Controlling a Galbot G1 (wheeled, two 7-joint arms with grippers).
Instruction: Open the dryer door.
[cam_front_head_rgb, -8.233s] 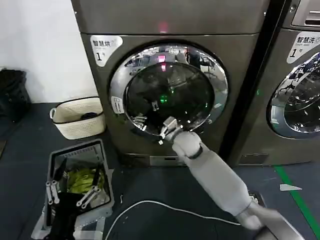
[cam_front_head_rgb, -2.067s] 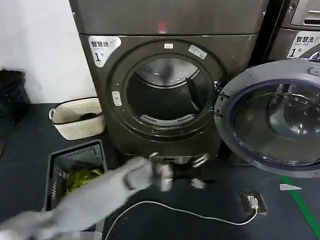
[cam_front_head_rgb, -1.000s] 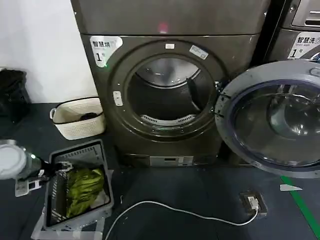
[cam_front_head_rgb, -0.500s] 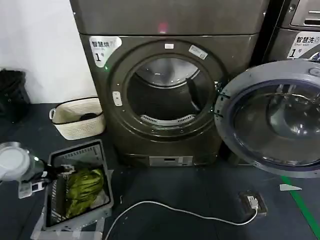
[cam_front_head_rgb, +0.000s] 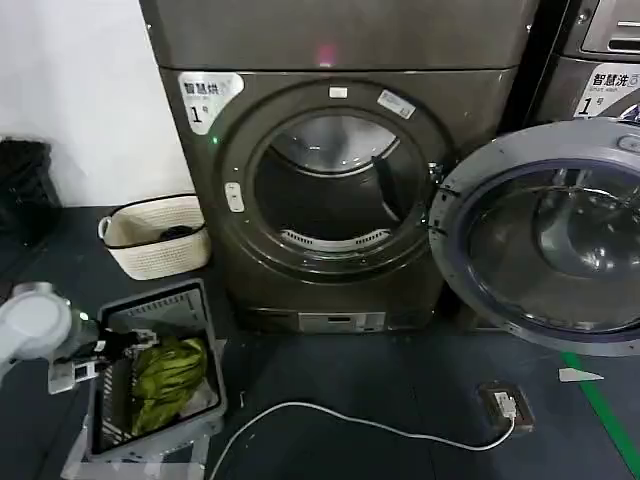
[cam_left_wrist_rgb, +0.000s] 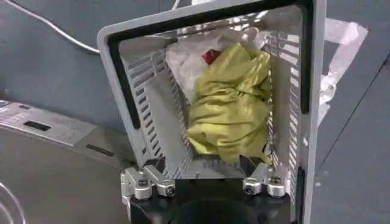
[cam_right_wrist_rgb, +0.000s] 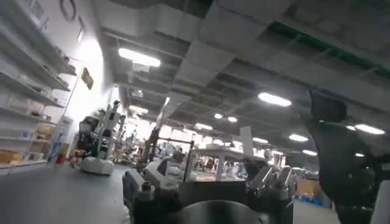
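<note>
Since the earliest frame: dryer door released from its latch and swung fully to the robot's right; right arm gone from the machine front; left arm arrived at the grey crate on the floor.

Head view.
- Dryer door: hangs open on its right-hand hinge, grey inner face and dark glass turned toward the camera, overlapping the second machine behind it. Judged: the opening task is done. Its far edge is cut off by the frame.
- Drum opening: fully exposed; nothing can be made out inside beyond the perforated back.
- Left gripper: low, at the far-left rim of the grey crate, probably staged there for the laundry. Finger gap not readable here.
- White basket: on the floor beside the dryer, contents dark and unclear.
- White cable: trails across the floor to a small floor socket.

Left wrist view.
- Left gripper: fingers spread wide, nothing between them, poised over the crate's slatted wall.
- Yellow-green garment: bunched in the crate over white fabric with a red spot; lower layers hidden.

Right wrist view.
- Right gripper: parked, pointed up at ceiling lights; fingers parted, holding nothing. Base partly cut off.
</note>
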